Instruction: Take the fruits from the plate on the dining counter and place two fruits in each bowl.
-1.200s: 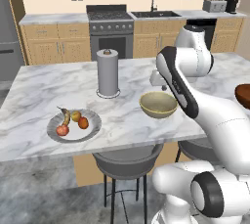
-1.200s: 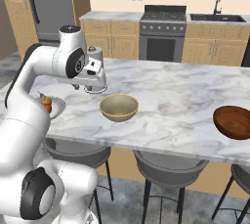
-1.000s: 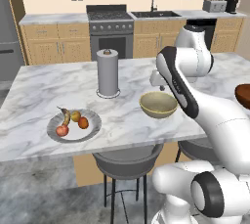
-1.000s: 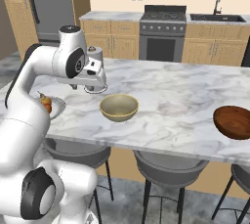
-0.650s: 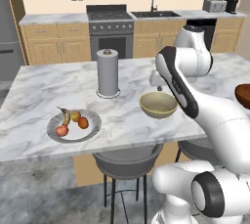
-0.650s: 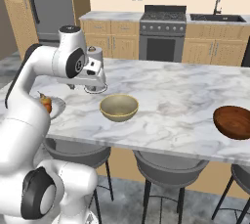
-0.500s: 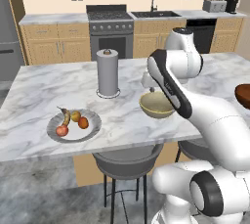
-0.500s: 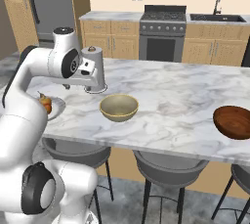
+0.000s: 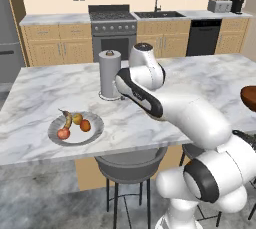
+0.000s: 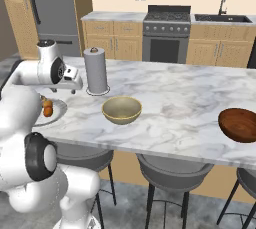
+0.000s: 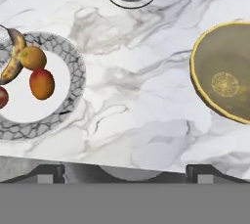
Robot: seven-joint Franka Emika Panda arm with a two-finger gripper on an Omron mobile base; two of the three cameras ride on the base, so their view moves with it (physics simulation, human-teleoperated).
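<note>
Hand view, plate (image 11: 73, 61): all four fruits (image 11: 41, 83) on it.
Bowls: tan bowl (image 11: 222, 78) empty; brown bowl (image 10: 239, 124) empty.
Gripper (image 11: 125, 171): jaws apart, holding nothing.

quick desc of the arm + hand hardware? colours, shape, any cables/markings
Glossy white arm built from rounded, bulbous segments, with dark grey rings at the joints and a black band along one link. The hand is a small white block with dark grey patches. No cables can be made out, just faint lettering on the black band.
</note>
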